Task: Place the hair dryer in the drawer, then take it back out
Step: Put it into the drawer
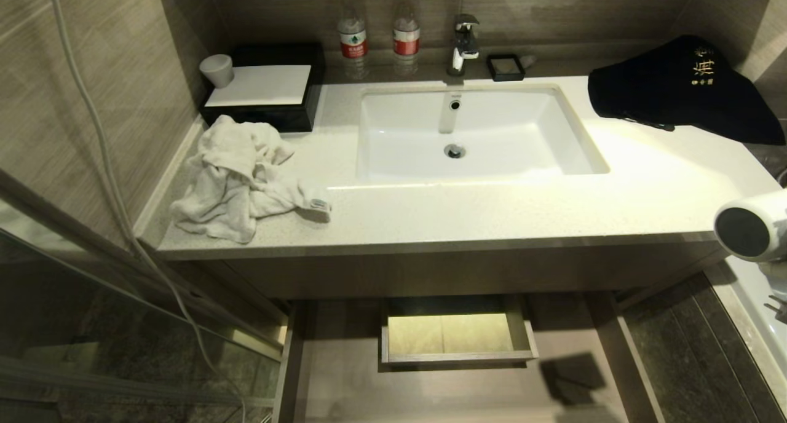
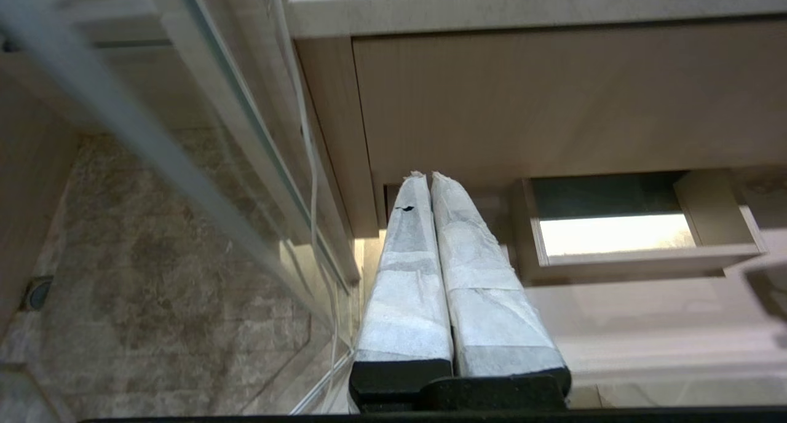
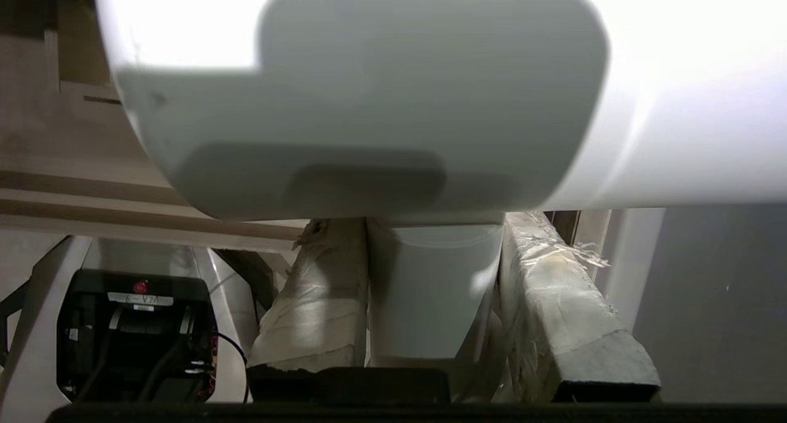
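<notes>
The right tool (image 3: pixel 430 288) grips the straight handle of the white plastic hair dryer (image 1: pixel 751 226), which is in the air at the right end of the pale stone counter (image 1: pixel 492 214), to the right of the open light-brown wooden drawer (image 1: pixel 344 374). The left tool (image 2: pixel 430 183) hangs low with its fingers pressed together, empty.

Layout, clock directions taken from sink (image 1: pixel 479 134), 12 = toward back wall:
- Faucet (image 1: pixel 464 42) at 12, on countertop (image 1: pixel 492 214).
- Two bottles (image 1: pixel 378 29) at 11, against the wall.
- Box (image 1: pixel 264 94) at 10, cup (image 1: pixel 216 71) on its far corner.
- Towel (image 1: pixel 240 177) at 8, in front of box.
- Bag (image 1: pixel 682 88) at 2.
- Drawer (image 1: pixel 458 374) at 6, below countertop, pulled out; boxed cut-out (image 1: pixel 455 331) inside.
- Hair dryer (image 1: pixel 753 226) at 4, off countertop's front right corner.
</notes>
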Motion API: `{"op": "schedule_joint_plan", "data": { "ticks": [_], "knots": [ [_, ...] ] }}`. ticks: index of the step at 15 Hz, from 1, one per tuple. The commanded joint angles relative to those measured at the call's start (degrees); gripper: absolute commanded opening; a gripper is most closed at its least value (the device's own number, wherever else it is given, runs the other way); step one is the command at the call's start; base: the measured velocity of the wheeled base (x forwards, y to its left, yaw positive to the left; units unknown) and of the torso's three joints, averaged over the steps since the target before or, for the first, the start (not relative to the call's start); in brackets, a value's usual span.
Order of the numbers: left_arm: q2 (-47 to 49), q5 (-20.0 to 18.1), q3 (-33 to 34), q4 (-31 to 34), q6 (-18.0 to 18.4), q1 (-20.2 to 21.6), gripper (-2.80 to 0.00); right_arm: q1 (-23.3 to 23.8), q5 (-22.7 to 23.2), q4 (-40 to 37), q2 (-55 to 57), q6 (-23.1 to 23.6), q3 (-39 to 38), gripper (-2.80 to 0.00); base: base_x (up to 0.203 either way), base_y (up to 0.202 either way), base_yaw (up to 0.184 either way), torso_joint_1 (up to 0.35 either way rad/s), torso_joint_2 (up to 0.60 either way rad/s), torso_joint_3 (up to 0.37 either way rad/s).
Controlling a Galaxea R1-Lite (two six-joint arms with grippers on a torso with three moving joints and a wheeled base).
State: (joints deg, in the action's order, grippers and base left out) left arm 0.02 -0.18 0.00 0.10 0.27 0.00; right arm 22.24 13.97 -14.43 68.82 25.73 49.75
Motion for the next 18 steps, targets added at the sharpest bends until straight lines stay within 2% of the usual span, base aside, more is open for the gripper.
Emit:
{"op": "schedule_joint_plan", "data": {
  "ticks": [1,7,11,18],
  "knots": [
    [0.1,0.0,0.1,0.0,0.0,0.0,-2.80,-0.3,0.1,-0.1,-0.6,0.1,-0.6,-2.80,0.000,0.000,0.000,-0.333,0.15,-0.171],
    [0.0,0.0,0.0,0.0,0.0,0.0,-2.80,-0.7,-1.0,1.3,-1.9,0.1,-3.2,-2.80,0.000,0.000,0.000,-0.303,0.12,-0.181],
    [0.1,0.0,0.0,0.0,0.0,0.0,-2.80,-2.5,-4.6,4.0,-2.7,-3.1,-5.6,-2.80,0.000,0.000,0.000,-0.201,0.31,0.100],
    [0.1,0.0,0.1,0.0,0.0,0.0,-2.80,-2.8,-4.7,4.0,-3.5,-3.1,-8.7,-2.80,0.000,0.000,0.000,-0.156,0.32,0.167]
  ]
}}
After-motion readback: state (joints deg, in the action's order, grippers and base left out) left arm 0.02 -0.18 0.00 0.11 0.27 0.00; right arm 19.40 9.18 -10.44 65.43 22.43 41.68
